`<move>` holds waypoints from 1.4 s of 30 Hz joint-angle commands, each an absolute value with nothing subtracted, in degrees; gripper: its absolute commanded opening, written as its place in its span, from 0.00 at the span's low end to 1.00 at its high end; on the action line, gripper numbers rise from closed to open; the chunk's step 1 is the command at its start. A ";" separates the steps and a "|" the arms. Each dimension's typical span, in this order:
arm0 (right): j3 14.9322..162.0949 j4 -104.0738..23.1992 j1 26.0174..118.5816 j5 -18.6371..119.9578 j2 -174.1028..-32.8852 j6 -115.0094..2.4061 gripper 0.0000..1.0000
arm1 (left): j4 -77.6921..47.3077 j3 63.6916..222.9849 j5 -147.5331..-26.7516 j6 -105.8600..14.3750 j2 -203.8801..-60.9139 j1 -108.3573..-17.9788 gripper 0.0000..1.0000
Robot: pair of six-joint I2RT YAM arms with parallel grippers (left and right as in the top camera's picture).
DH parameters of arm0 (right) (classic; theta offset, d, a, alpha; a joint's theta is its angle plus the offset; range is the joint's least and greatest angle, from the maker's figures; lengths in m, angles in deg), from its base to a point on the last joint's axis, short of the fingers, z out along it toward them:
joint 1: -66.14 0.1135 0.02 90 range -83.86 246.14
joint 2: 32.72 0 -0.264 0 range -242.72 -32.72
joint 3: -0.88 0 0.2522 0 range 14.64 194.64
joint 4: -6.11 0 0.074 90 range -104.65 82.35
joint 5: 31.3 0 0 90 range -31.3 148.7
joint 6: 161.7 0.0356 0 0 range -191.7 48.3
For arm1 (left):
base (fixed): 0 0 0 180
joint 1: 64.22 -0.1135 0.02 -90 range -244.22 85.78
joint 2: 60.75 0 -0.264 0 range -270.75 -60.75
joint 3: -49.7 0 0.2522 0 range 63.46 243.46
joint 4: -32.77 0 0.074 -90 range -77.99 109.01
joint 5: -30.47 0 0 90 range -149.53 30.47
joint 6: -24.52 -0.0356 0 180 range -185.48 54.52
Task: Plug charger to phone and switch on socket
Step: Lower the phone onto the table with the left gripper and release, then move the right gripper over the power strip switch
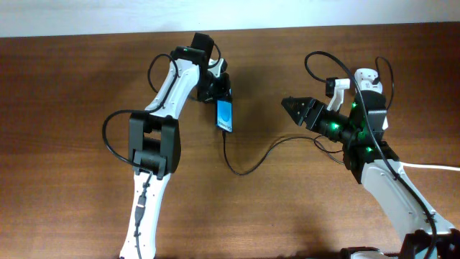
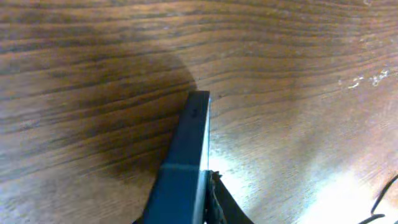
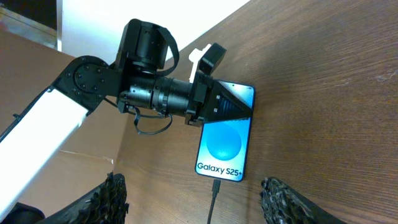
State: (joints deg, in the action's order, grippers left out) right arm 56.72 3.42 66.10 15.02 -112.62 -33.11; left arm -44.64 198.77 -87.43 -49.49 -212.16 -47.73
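The phone (image 1: 226,115) lies on the wooden table, blue screen up, and shows "Galaxy S25+" in the right wrist view (image 3: 224,146). My left gripper (image 1: 218,89) is shut on its far end. In the left wrist view the phone (image 2: 194,124) appears edge-on between the fingers of that gripper (image 2: 200,190). The charger (image 1: 244,171), a thin black cable, has its plug tip (image 3: 216,186) at the phone's near end. It loops across the table toward my right arm. My right gripper (image 1: 292,108) is open and empty, a little back from the plug (image 3: 194,185). The socket is partly in view behind my right arm.
A thick white cord (image 1: 438,167) enters at the right edge of the table. The left arm (image 1: 154,137) stretches along the left half of the table. The table's far edge meets a pale wall (image 1: 86,14).
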 commanded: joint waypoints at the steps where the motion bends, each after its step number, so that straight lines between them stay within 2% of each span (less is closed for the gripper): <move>1: 57.31 3.62 66.56 15.72 -112.84 -34.03 0.71 | -46.00 199.27 -83.45 -50.63 -211.84 -47.73 0.24; 2: 57.31 3.62 66.56 15.72 -112.84 -34.03 0.71 | -46.26 199.27 -83.47 -50.61 -211.84 -47.73 0.35; 6: 57.31 3.62 66.56 15.72 -112.84 -34.03 0.71 | -46.46 199.27 -83.12 -50.63 -211.84 -47.75 0.48; 8: 57.31 3.62 66.56 15.72 -112.84 -34.03 0.71 | -47.49 199.27 -78.44 -50.61 -211.81 -47.73 0.54; 15: 57.31 3.59 66.56 15.70 -112.84 -34.03 0.71 | -50.31 199.27 -66.90 -50.61 -211.84 -47.77 0.60; 19: 57.31 3.59 66.56 15.59 -112.82 -34.05 0.70 | -50.17 199.34 -65.64 -50.63 -211.81 -47.79 0.60; 20: 57.33 3.66 66.56 14.65 -112.82 -34.79 0.67 | -50.20 199.77 -65.68 -51.17 -211.79 -47.84 0.60; 21: 58.01 3.64 66.56 12.31 -112.64 -37.09 0.64 | -51.84 202.70 -65.68 -53.77 -211.68 -47.90 0.59; 25: 59.15 0.36 66.56 11.35 -109.54 -40.06 0.64 | -58.50 216.36 -63.47 -56.22 -207.99 -47.94 0.57; 29: 64.42 -14.72 66.52 11.35 -103.13 -47.76 0.64 | -64.16 226.88 -62.49 -56.22 -200.19 -48.05 0.66; 34: 79.19 -39.42 66.04 17.23 -98.85 -58.40 0.64 | -67.42 227.14 -62.49 -56.20 -197.13 -48.03 0.68; 36: 86.43 -47.01 63.02 18.93 -98.15 -61.48 0.64 | -68.71 227.03 -62.47 -56.20 -197.13 -48.05 1.00; 42: 101.14 -59.70 42.30 16.92 -97.23 -64.24 0.64 | -68.71 227.03 -62.49 -56.20 -197.13 -47.99 0.99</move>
